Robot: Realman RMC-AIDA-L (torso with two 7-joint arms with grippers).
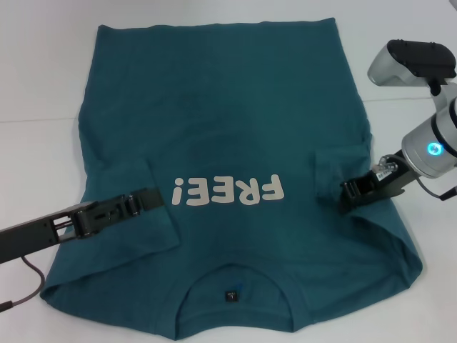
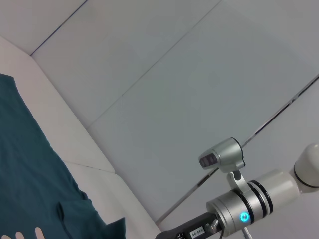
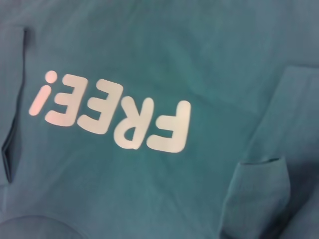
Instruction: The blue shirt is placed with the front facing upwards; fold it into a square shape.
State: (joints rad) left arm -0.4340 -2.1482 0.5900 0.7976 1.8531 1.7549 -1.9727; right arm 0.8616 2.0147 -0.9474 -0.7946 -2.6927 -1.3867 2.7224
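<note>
With both sleeves folded inward, the blue shirt (image 1: 235, 143) lay flat, collar near. Left gripper (image 1: 146, 199) hovered above and right gripper (image 1: 350, 191) rested on sleeves; left fingers part open, right shut. Next: prob. fold body lengthwise.

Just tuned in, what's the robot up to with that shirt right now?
The blue shirt lies face up on the white table, collar toward the robot. Both sleeves are already folded in over the chest. The left gripper hovers above the left sleeve fold and the right gripper rests on the right one. The body is not yet folded into a square.
</note>
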